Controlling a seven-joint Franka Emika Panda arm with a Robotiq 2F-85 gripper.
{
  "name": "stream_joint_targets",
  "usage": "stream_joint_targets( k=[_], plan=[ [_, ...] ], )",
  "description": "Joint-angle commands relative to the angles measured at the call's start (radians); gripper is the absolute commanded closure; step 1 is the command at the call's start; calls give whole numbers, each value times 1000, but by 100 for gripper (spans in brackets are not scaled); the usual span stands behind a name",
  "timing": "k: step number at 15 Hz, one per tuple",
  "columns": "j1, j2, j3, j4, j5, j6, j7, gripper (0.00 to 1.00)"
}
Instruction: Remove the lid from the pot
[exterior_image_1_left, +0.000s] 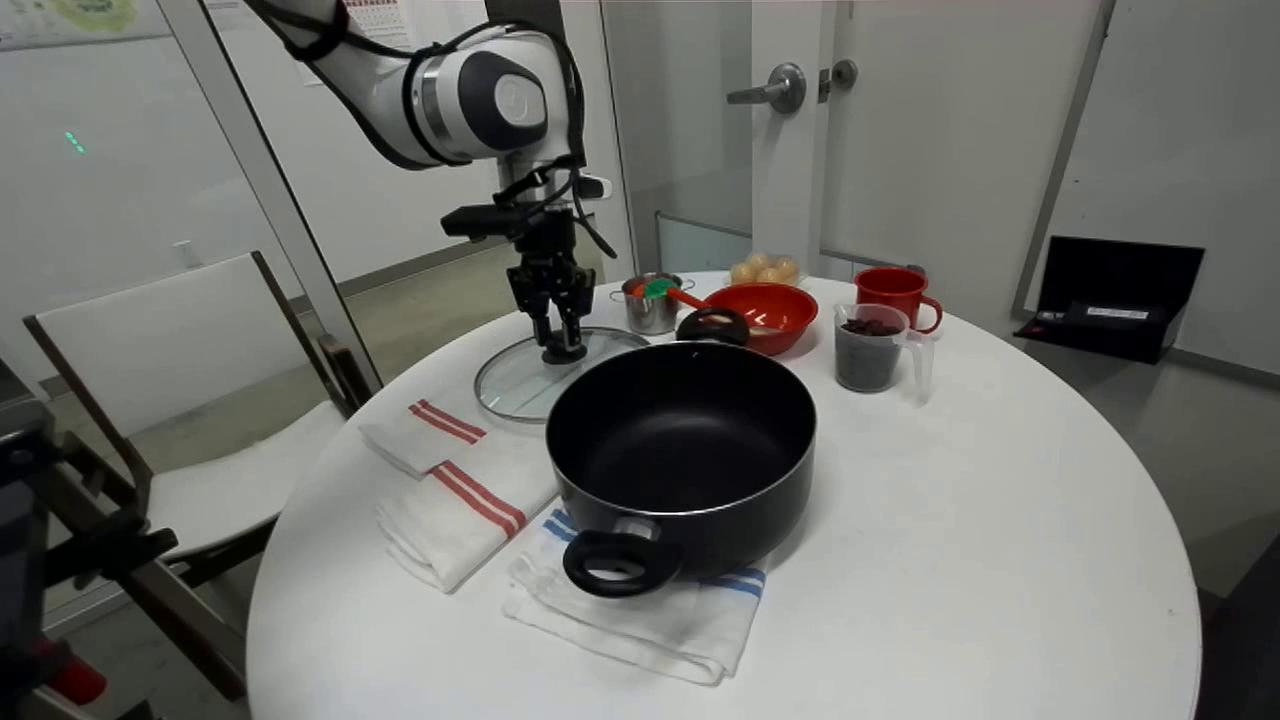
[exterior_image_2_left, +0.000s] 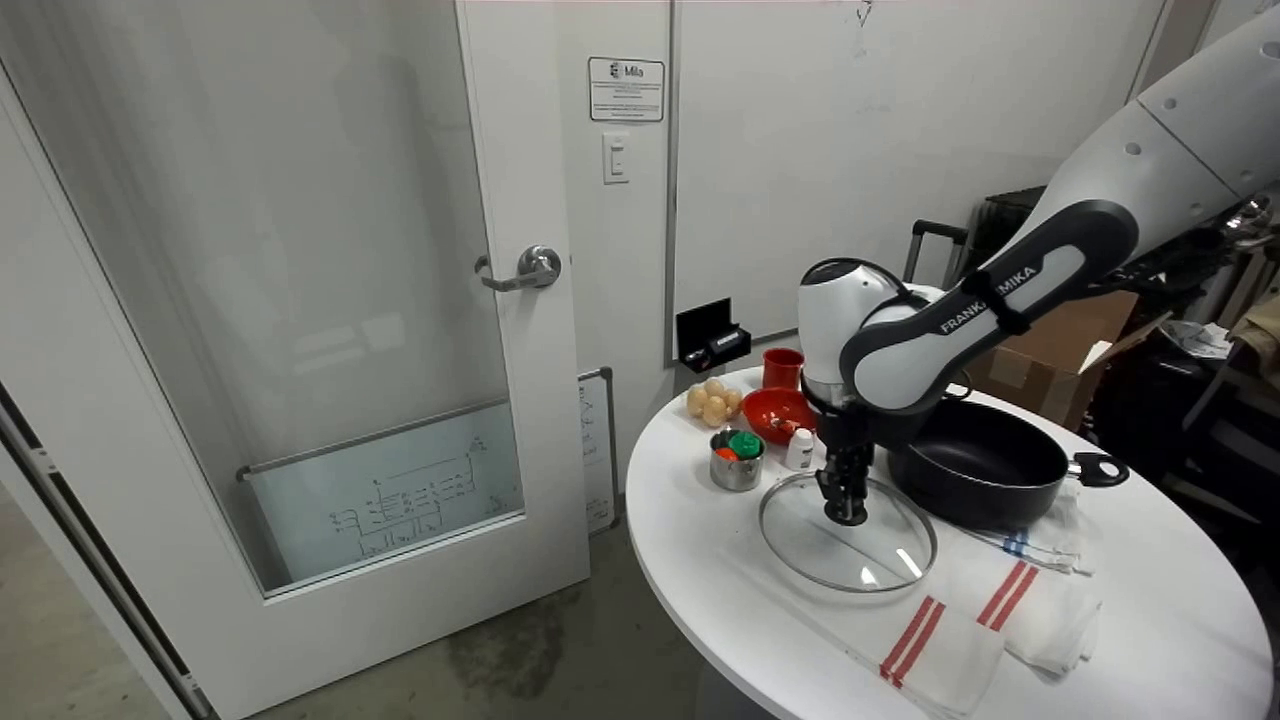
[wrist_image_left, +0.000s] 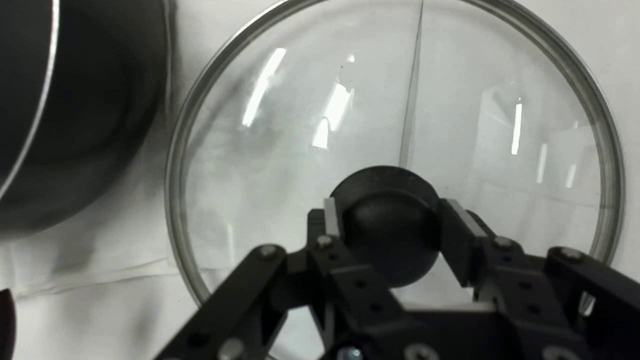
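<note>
The lid is round clear glass with a metal rim. It shows in both exterior views (exterior_image_1_left: 510, 385) (exterior_image_2_left: 805, 550) and the wrist view (wrist_image_left: 460, 85). It lies low beside the pot, over a cloth edge; whether it touches the surface is hard to tell. The large black pot (exterior_image_1_left: 690, 430) stands uncovered on a blue-striped cloth; it also shows in an exterior view (exterior_image_2_left: 985, 460) and the wrist view (wrist_image_left: 95, 125). My gripper (exterior_image_1_left: 560, 338) points down over the lid. In the wrist view its fingers (wrist_image_left: 390, 225) press both sides of the lid's black knob (wrist_image_left: 395, 245).
Red-striped white cloths (exterior_image_1_left: 465, 500) lie beside the pot and lid. A metal cup (exterior_image_2_left: 736, 470), white bottle (exterior_image_2_left: 800, 450), red bowl (exterior_image_1_left: 780, 330), egg-like balls (exterior_image_1_left: 765, 268), red mug (exterior_image_1_left: 890, 285) and measuring cup (exterior_image_1_left: 866, 358) stand around behind. The pot's handle (exterior_image_1_left: 620, 565) sticks out.
</note>
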Motion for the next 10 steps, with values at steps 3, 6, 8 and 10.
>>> stream_joint_targets(
  k=[3, 6, 8, 10],
  plan=[
    [-18, 68, 22, 123, 25, -76, -42, 75],
    [-17, 70, 25, 131, 22, -85, -45, 75],
    [-16, 64, 25, 125, 21, -82, -45, 25],
    [-14, 51, 24, 108, 19, -75, -44, 18]
  ],
)
